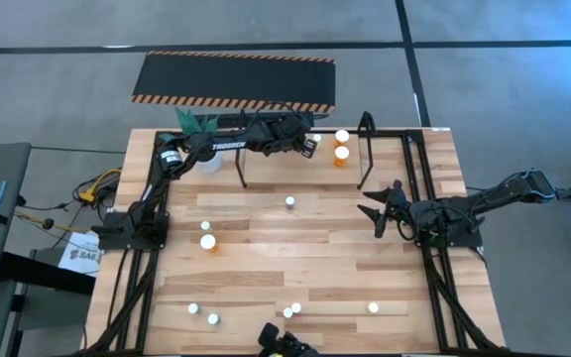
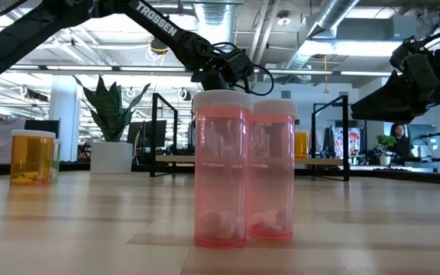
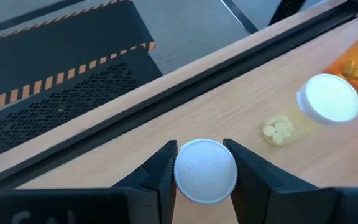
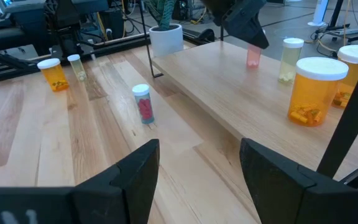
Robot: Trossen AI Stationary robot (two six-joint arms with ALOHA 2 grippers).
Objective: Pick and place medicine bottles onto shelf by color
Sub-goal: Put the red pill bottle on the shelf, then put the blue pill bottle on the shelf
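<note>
- Seen from above, the left hand point(image 1: 308, 145) reaches over the shelf point(image 1: 404, 134) at the far edge of the counter point(image 1: 295, 258), just beside two orange bottles point(image 1: 341, 146) standing on the shelf board. The right hand point(image 1: 378, 211) waits over the counter's right side. More medicine bottles point(image 1: 208, 241) stand scattered over the counter, several near its front edge.
- At counter height, two pink bottles point(image 2: 221, 168) stand touching side by side up close; an orange bottle point(image 2: 32, 156) stands to one side, and a potted plant point(image 2: 111, 122) stands behind.
- Through the left wrist view, the left hand's fingers point(image 3: 160, 177) clamp a white cap point(image 3: 204, 170) of a bottle over the shelf board; a pale bottle point(image 3: 316, 106) with yellowish tablets stands near.
- Through the right wrist view, the right hand point(image 4: 197, 171) is partly spread and empty. A bottle with red tablets point(image 4: 143, 103) stands on the counter before the shelf board, where the left hand holds a pinkish bottle point(image 4: 253, 56) near a greenish one point(image 4: 290, 60).
</note>
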